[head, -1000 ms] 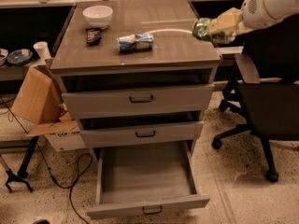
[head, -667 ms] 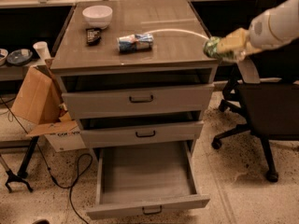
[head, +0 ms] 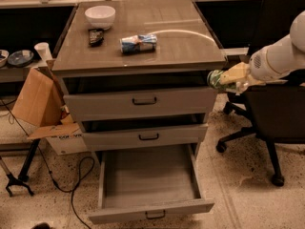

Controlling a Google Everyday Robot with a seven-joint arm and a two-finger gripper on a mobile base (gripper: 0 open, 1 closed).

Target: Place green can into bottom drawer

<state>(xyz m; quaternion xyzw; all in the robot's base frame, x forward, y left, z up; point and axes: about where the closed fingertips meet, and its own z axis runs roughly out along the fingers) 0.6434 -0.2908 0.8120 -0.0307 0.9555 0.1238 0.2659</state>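
Your pincer (head: 228,78) is clamped on the green can (head: 215,79), holding it in the air just off the front right corner of the desk (head: 190,51), in front of a dark office chair (head: 279,113). The bottom drawer (head: 147,175) is pulled open, well below the can at roughly its 7 o'clock. On the desk a blue and white can (head: 138,43) lies on its side, with a white bowl (head: 100,16) at its 10 o'clock.

Beside cabinet (head: 143,104), tool (head: 228,77) grips green can (head: 215,79); bottom drawer (head: 150,178) open.
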